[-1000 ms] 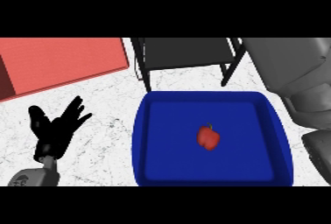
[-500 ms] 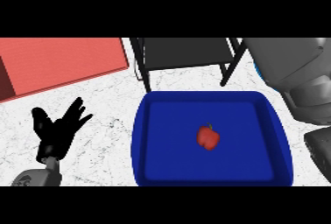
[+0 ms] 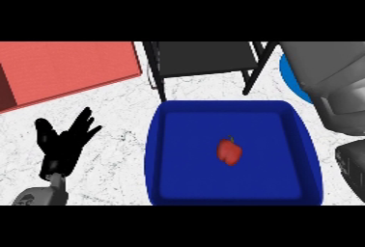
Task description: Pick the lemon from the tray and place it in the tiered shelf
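Note:
A small red fruit with a green stem [image 3: 229, 150] lies near the middle of the deep blue tray [image 3: 162, 159]; it looks red, not lemon yellow. Just behind the tray stands the tiered shelf [image 3: 206, 58], a black frame with a dark grey level. My left hand [image 3: 63, 142] rests on the counter left of the tray, fingers spread and straight, holding nothing. My right forearm [image 3: 328, 82], big and grey, crosses the upper right corner, right of the shelf and above the tray's right side. The right hand itself does not show.
A salmon-red flat block [image 3: 64, 67] covers the back left of the white marbled counter [image 3: 114, 111]. A blue round thing [image 3: 289, 79] peeks out from behind the right forearm. A dark grey part of the arm [image 3: 351, 166] sits at the right edge beside the tray.
The right forearm has shifted rightward in the view, uncovering a blue round thing behind it. The left hand, the tray and the fruit have stayed put.

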Controlling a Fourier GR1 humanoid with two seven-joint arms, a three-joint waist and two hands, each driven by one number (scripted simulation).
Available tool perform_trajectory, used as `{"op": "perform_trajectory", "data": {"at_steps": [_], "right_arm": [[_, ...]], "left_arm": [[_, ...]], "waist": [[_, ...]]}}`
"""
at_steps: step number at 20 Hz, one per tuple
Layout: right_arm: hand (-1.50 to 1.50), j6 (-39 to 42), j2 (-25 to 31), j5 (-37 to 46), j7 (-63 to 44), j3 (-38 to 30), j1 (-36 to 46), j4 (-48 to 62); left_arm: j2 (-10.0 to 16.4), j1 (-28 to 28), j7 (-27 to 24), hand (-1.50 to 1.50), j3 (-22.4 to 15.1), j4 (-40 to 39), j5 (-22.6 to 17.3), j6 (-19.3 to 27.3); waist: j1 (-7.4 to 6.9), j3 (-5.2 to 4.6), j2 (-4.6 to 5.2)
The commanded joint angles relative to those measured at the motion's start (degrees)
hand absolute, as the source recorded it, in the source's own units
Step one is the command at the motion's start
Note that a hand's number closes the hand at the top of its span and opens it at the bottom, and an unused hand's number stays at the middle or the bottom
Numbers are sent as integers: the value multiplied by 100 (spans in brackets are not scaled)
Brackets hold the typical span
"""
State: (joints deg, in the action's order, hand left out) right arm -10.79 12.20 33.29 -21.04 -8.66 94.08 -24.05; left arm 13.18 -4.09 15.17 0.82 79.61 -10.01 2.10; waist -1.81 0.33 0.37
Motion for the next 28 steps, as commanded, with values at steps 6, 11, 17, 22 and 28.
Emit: {"op": "perform_trajectory", "data": {"at_steps": [6, 11, 17, 22, 28], "right_arm": [[-150, -598, -60, -968, 27, -1050, 220, -181], [-150, -1022, 325, -1128, 101, -1341, 188, -250], [-150, -1732, 846, -839, -24, -1329, 1, -146], [-150, -1713, 1401, -1196, 25, -1725, -489, -425], [-150, -501, 2358, -1748, 139, -2107, -772, -551]], "left_arm": [[-44, 19, 304, 0, -3, -57, -72, -53], [-35, 297, 60, 0, -34, -45, -7, -171], [-153, 153, 131, 0, -40, -110, 121, 62], [-72, 407, 57, 0, 90, -32, 2, -82], [1, 141, 248, 0, 205, -153, -99, -178]], "waist": [[27, -34, -4], [28, -37, -3], [78, -38, 1], [127, -32, -27], [153, -30, -15]]}}
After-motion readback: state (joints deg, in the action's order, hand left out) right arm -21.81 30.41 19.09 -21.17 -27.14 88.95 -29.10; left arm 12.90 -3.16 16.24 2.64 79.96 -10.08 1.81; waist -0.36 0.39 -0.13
